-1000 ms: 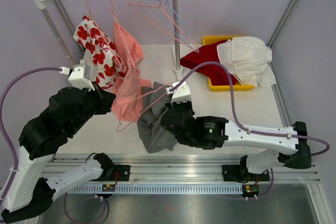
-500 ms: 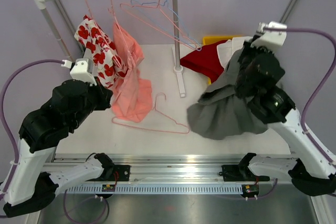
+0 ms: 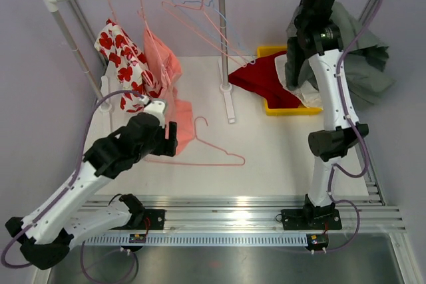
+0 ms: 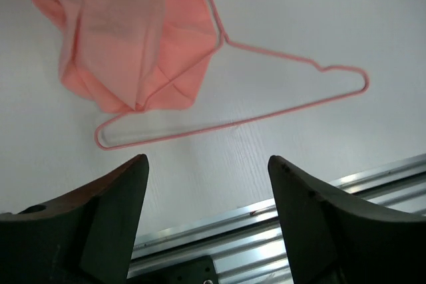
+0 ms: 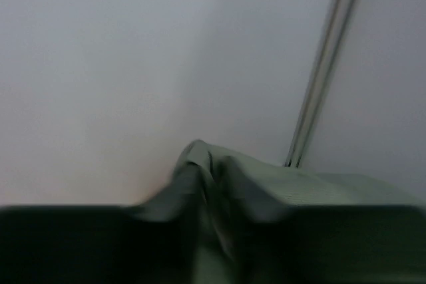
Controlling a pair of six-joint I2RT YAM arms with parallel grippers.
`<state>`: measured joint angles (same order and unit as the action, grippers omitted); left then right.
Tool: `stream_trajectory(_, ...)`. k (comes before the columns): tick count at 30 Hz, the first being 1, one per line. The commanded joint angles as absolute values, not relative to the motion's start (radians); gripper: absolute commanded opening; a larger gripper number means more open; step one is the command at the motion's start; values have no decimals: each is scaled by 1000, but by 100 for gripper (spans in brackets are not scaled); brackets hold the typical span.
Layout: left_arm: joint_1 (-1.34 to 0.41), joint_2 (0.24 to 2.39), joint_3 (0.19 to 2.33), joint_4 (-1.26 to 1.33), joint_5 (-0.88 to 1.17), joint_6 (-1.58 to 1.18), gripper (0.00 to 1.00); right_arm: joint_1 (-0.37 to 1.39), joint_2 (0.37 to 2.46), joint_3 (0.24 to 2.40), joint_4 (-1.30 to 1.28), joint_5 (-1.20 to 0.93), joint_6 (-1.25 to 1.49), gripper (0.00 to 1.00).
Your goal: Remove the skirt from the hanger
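Observation:
The grey skirt point(image 3: 363, 58) is up in the air at the back right, beside my raised right arm point(image 3: 326, 64). In the right wrist view its bunched fabric point(image 5: 266, 184) sits between the fingers of my right gripper point(image 5: 213, 211); the view is too blurred to show how the jaws stand. A bare pink hanger point(image 3: 200, 154) lies flat on the table. My left gripper point(image 4: 208, 161) hovers open over the left of the table, just short of the pink hanger point(image 4: 226, 104), holding nothing.
A rail holds a red-heart garment point(image 3: 123, 64), a pink garment point(image 3: 163, 71) and bare hangers point(image 3: 206, 24). Its right post point(image 3: 228, 91) stands mid-table. A yellow bin point(image 3: 279, 108) at the back right contains red cloth point(image 3: 263, 78) and white cloth point(image 3: 303, 91).
The right arm swung the skirt from beside the hanger up to the back right. My left gripper opened and moved down towards the front; the hanger now lies on the table.

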<state>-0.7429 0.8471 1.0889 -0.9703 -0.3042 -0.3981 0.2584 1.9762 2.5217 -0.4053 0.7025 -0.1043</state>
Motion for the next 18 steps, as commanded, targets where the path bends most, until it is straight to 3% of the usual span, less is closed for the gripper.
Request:
stream_trajectory(1,-744,977,1057,-752,-229,-298,77,262,2063,2606,-478,539,-23,67)
stream_trajectory(2,-727,1023,1065,-730,-212,-276,78,262,2080,2597,-523,537,-6,90)
stream_trajectory(3,-710,1108,1072,-694,-162,-258,77,262,2074,2571,-538,560,29,99)
stream_trajectory(6,-621,1295,1137,-655,-72,-181,69,262,1935,2264,-465,552,109,99)
stream_trajectory(7,-597,1331,1167,-646,-48,-137,68,262,1878,2038,-415,539,138,99)
stream_trajectory(10,-496,1463,1206,-615,99,-57,68,262,1662,1677,-244,496,187,99)
stream_trajectory(13,-459,1583,1301,-650,158,-8,64,264,1520,1477,-219,483,219,100)
stream_trajectory(18,-459,1736,1365,-641,236,97,53,262,1359,1324,-241,459,259,99)
